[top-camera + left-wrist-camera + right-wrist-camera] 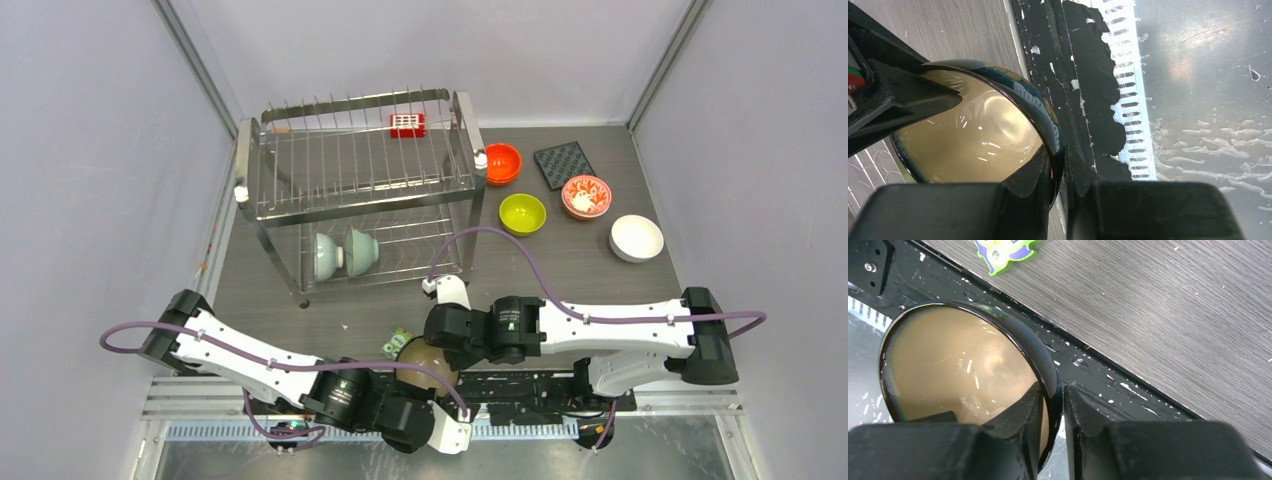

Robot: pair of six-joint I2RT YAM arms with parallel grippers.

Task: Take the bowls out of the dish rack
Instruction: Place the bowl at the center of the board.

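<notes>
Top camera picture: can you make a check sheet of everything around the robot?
Surface: grey wood-look table.
Job's things: dish rack holds two pale green bowls on its lower tier; orange bowl, yellow-green bowl, flowered bowl, white bowl sit right of it.
Clutter: dark square mat, small green toy-like block.
Grippers: left gripper and right gripper both pinch the rim of the dark bowl.
Cables: purple cables, one loop per side.
Surroundings: plain pale walls.

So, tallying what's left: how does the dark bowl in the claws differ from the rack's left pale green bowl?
Colour: dark bowl dark outside, tan inside; pale green bowl one shade. Place: dark bowl off the dish rack, rim pinched by left claw and right claw; pale green bowl on edge in its lower tier. Both small, round.
</notes>
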